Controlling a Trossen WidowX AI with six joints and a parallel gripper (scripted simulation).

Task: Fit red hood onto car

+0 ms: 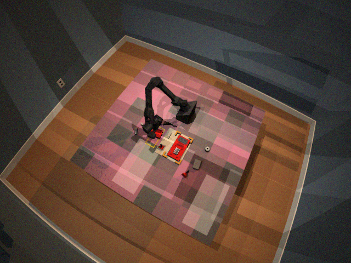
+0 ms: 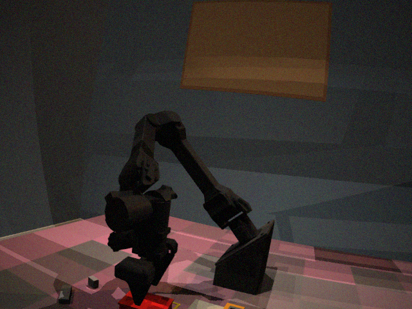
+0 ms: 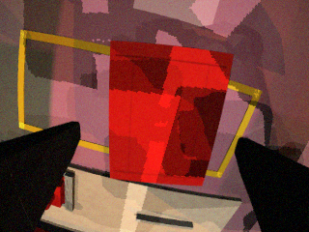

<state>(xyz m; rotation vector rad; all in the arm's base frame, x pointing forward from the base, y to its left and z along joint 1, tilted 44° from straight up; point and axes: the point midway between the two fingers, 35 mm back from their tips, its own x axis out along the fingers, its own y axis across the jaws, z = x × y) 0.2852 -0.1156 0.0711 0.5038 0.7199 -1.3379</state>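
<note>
Your black two-fingered gripper [image 1: 152, 136] [image 2: 144, 295] [image 3: 160, 138] is over the red flat-roofed hood shell [image 1: 157, 133] [image 2: 146, 300] [image 3: 164, 113], fingers spread wide w/ nothing between them. The hood sits within/across the thin yellow rectangular outline [image 1: 149, 145] [image 2: 176, 304] [image 3: 21, 79] on the pink-and-grey patchwork desk [image 1: 153, 195] [image 2: 299, 279] [image 3: 77, 101], off the car; in the wrist view one fingertip is on each side of it, w/ a gap either side.

Right beside the hood you've got the cream jig board [image 1: 168, 143] [image 2: 204, 304] [image 3: 106, 198] w/ orange corner brackets, the red car chassis [image 1: 171, 155] on it. Closest thing to watch: that board's edge, plus the small red part w/ a dark upright [image 1: 160, 147] on it, nr the outline.

Other stuff: white ring [image 1: 205, 148] and grey rectangular block [image 1: 197, 164] past the chassis, small red piece w/ a dark tip [image 1: 185, 174] nr the block. Opp. side, beyond the hood, there's a small dark-grey bar [image 1: 136, 131] [image 2: 65, 295] and, nr it, a small grey cube [image 1: 141, 124] [image 2: 93, 282]. Can't tell peg details from here.
</note>
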